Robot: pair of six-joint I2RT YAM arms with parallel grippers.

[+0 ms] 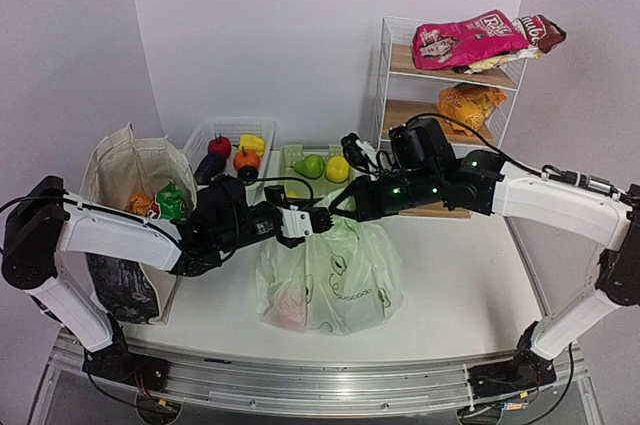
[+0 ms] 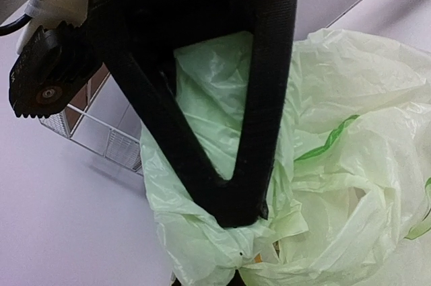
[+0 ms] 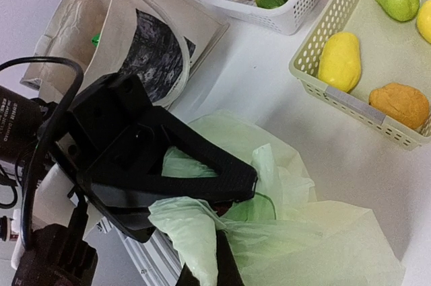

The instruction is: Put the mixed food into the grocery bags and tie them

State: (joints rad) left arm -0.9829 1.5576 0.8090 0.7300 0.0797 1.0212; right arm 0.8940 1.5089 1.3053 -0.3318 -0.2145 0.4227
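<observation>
White arms (image 1: 560,200), black joints (image 1: 30,230) and cables (image 3: 40,59), tapering black fingers (image 2: 269,64).

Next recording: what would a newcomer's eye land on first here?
The pale-green plastic bag, bulging at the centre of the table, with the left gripper and right gripper both pinched shut on its gathered top. Then the beige canvas tote standing at the left with bright packets inside, and the pink snack packet high at back right.

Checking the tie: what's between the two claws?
Bunched plastic of the pale-green bag, pinched by left claw and right claw; right wrist view shows it.
</observation>
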